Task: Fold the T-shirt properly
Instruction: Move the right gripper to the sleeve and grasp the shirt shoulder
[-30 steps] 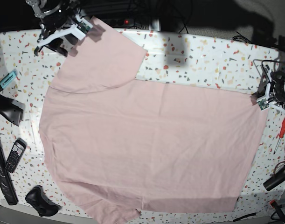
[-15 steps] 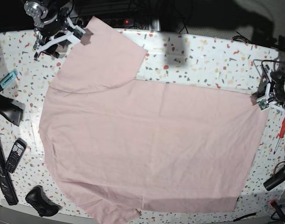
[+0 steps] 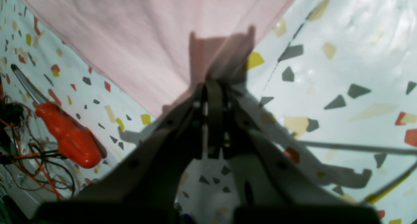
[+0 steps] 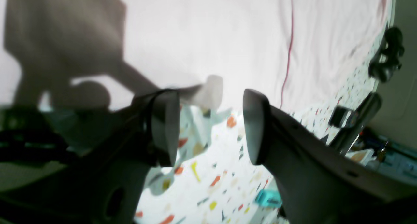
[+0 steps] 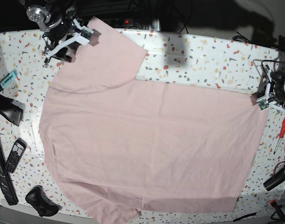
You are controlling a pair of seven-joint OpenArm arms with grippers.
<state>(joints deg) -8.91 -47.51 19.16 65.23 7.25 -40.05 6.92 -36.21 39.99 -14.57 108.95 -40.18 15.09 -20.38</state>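
The pale pink T-shirt (image 5: 147, 140) lies spread flat on the speckled table, plain side up, one sleeve pointing to the far left corner. My right gripper (image 5: 86, 33) hovers open at that sleeve's left edge. In the right wrist view its fingers (image 4: 163, 126) stand wide apart, with the sleeve's edge (image 4: 211, 90) just beyond them and nothing held. My left gripper (image 5: 263, 101) sits at the shirt's hem corner on the right. Seen from the left wrist, the left gripper (image 3: 210, 87) is shut on a pinch of the T-shirt (image 3: 146, 38).
A red screwdriver (image 5: 282, 130) and cables lie right of the left gripper. Along the left edge are a teal marker (image 5: 7, 79), a black stand (image 5: 7, 109), a phone (image 5: 15, 155), a black bar (image 5: 2, 172) and a black lump (image 5: 41, 201).
My right gripper has shifted slightly right and down, closer to the sleeve's left edge, still open. The left gripper and the shirt have not moved.
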